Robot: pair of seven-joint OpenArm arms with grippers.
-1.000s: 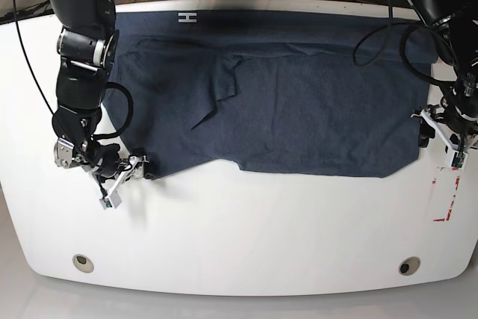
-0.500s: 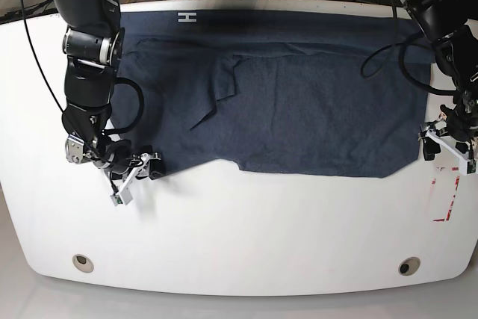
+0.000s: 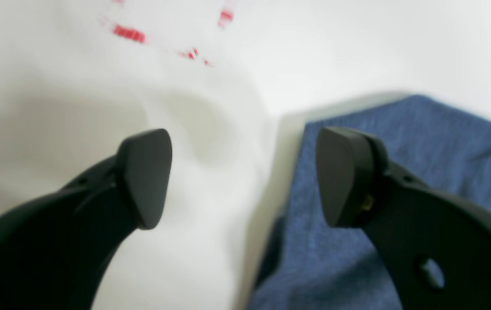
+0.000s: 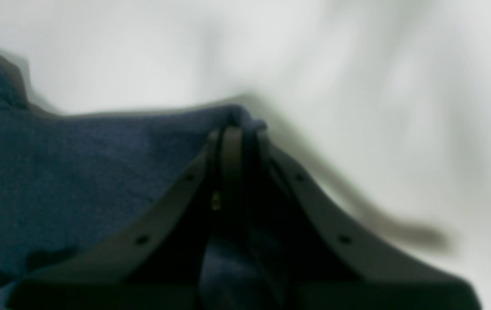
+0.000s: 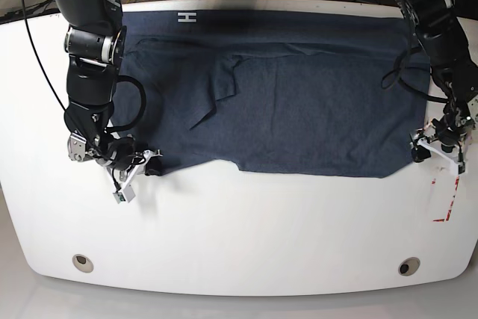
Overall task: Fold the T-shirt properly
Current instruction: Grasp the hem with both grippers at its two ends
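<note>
Right hand: at the left of the base view I have my right hand closed, its fingertips together on a pinch of cloth.
Pinched spot: it is the near corner of the shirt at that end; in the right wrist view the fabric bunches up right between the tips, with the rest spreading out below and to the left of them.
T-shirt: the dark blue T-shirt lies on the white worktop, spanning the space between my two hands, its near edge running a little unevenly from one to the other.
Folds: I can see creases and a raised flap toward the right hand's end, and a long band of cloth along the far side.
Small white mark: it shows on that far band, toward the right hand's end.
Left hand: at the right of the base view, my left hand stands wide open with nothing in its grip; one finger is over the shirt's near corner, the other over bare white surface.
Red marks: they sit on the worktop just beside that corner, nearer me.
</note>
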